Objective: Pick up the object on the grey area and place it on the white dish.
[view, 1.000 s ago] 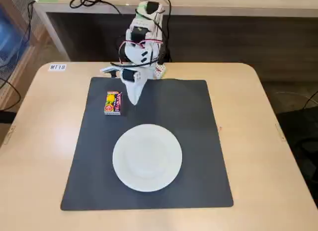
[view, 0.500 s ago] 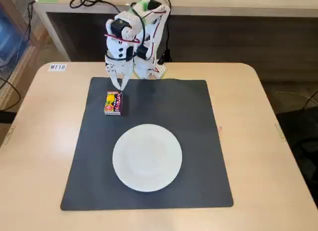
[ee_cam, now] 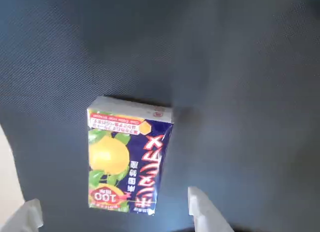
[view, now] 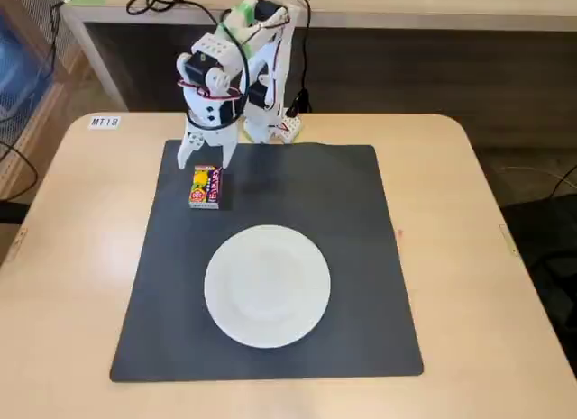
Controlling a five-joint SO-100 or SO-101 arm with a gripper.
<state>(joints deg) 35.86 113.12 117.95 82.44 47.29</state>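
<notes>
Fixed view: jaws (view: 204,158) spread apart, empty — poised just behind the packet (view: 206,186), which lies flat on the grey mat (view: 361,221), apart from the white dish (view: 267,286).
Wrist view: packet (ee_cam: 127,159) lies between both fingertips (ee_cam: 202,209) — untouched.

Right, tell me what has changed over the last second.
The gripper swung left in the fixed view, from beside the packet to above its far end, and opened. It holds nothing. Packet, grey mat and white plate stayed put.
</notes>
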